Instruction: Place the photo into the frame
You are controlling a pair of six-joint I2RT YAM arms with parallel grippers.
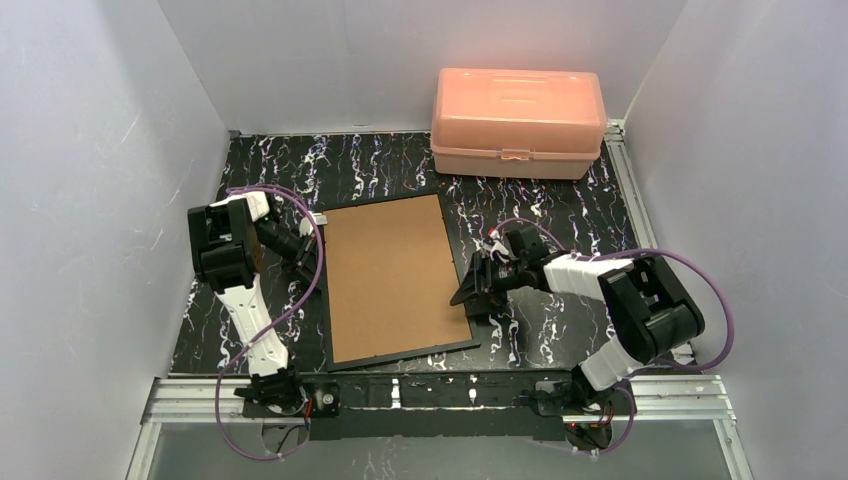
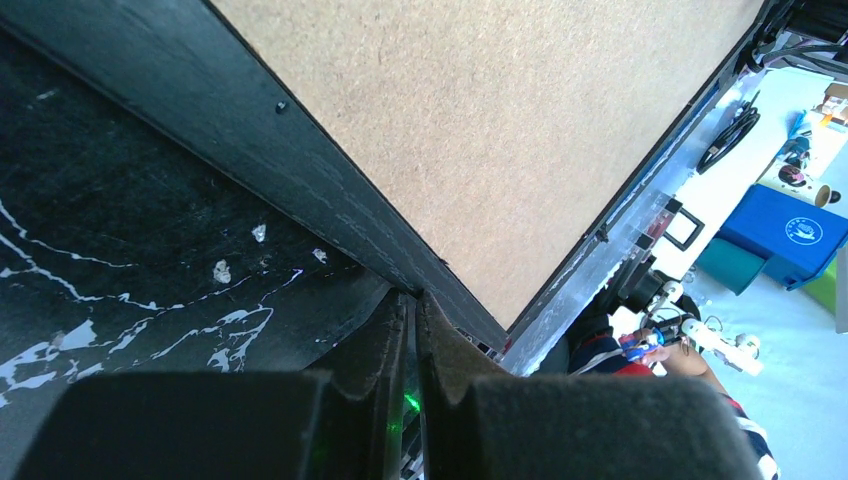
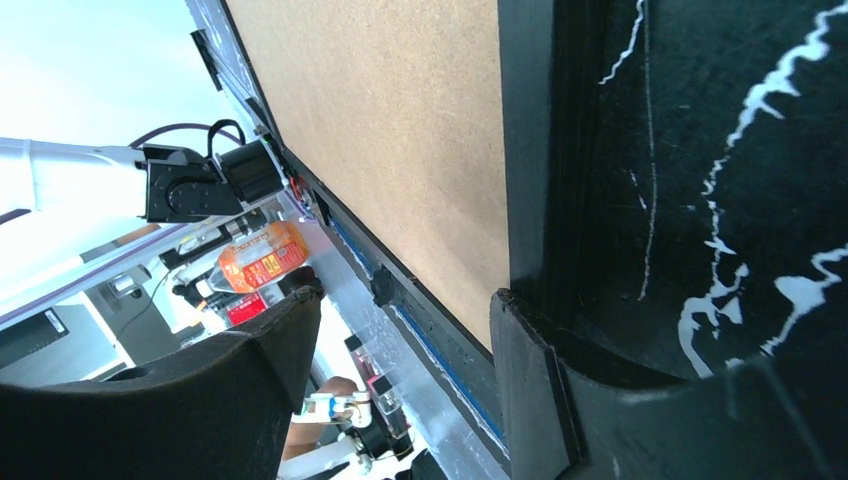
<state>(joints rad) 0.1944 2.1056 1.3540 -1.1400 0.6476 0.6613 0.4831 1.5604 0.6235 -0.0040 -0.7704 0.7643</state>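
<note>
Left gripper point(image 2: 414, 300): clenched, empty, at frame point(image 1: 395, 280) left edge
Right gripper point(image 3: 405, 305): released, straddling right edge
Risk: one-sided push skews frame

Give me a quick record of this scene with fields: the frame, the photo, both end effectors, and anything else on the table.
frame: flat on the table, brown back up
photo: not in view
left end effector: shut, at the frame's left edge
right end effector: open, at the frame's right edge
other: pink box, lid closed, far right corner
</note>
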